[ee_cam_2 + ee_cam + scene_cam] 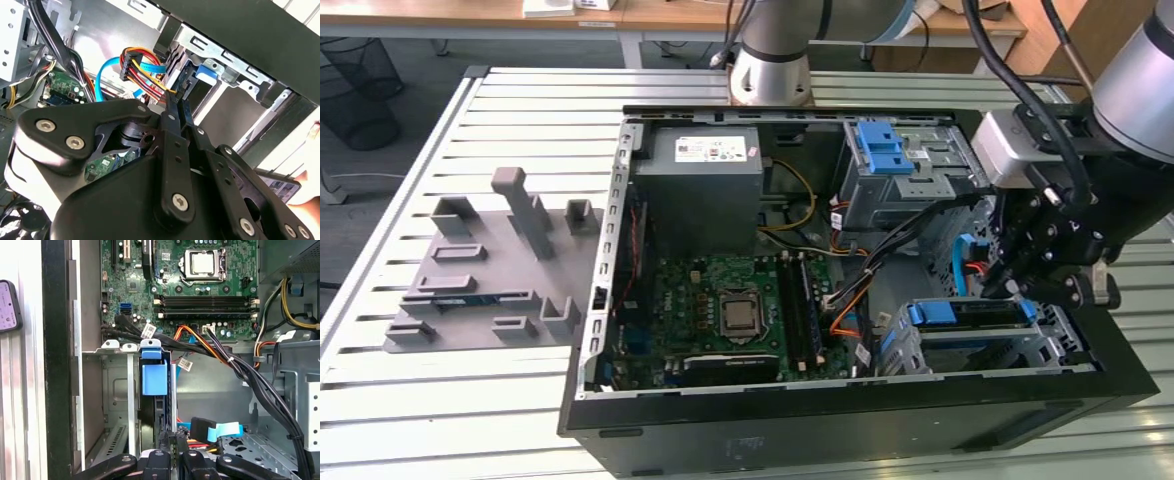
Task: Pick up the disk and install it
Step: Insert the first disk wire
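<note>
Comes in from the exterior view's right, wrist bent steeply down, and dips the gripper (1010,288) into the open case (854,432) at its drive cage (1061,345). Hangs just above the disk (938,313), beside a bundle of black, red, yellow and orange cables (907,235). Shows black, matte, bolted linkage bars in the second wrist view, narrowing to slim fingers (172,117) drawn together with barely a gap at the gripper (178,102); grips nothing that can be made out, with the tips next to a cable plug (131,67) and a flat light-blue data ribbon (102,75). Finds the disk (153,375) in the first wrist view standing on edge in a slot of the cage (117,390), glossy blue plastic tab uppermost, dark body below between bare stamped-steel walls, directly ahead of the gripper (170,440). Takes in, deeper in the case, a green motherboard (734,310) with a square silver socket and long black slots, a gray sheet-metal power supply (707,175) with a white sticker, and a second blue tab (881,150) on the upper bay. Leaves a gray moulded fixture (480,270) with upright blocks well apart on the slatted metal table (480,420).
</note>
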`<state>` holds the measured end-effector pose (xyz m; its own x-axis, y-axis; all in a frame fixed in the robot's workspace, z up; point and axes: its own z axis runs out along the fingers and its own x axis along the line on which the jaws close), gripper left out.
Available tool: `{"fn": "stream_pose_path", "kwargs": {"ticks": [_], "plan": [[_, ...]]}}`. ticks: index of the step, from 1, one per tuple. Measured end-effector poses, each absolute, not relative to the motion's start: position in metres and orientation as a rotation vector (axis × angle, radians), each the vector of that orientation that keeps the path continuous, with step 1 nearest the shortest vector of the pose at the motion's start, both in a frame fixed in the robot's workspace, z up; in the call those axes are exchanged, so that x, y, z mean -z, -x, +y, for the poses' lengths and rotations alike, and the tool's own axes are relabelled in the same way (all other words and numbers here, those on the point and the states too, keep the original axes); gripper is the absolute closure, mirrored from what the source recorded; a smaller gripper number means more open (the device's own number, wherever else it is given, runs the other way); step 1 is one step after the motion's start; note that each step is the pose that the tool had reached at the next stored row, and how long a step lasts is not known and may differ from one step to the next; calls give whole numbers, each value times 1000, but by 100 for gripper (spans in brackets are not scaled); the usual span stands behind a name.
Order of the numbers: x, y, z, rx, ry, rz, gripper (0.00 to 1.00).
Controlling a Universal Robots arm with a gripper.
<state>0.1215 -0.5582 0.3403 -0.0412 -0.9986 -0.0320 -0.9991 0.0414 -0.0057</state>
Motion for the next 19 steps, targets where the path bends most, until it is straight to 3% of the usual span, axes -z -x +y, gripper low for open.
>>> {"fn": "stream_pose_path", "kwargs": {"ticks": [19], "plan": [[-336,-125,-561,-35,2156,2253,84]]}}
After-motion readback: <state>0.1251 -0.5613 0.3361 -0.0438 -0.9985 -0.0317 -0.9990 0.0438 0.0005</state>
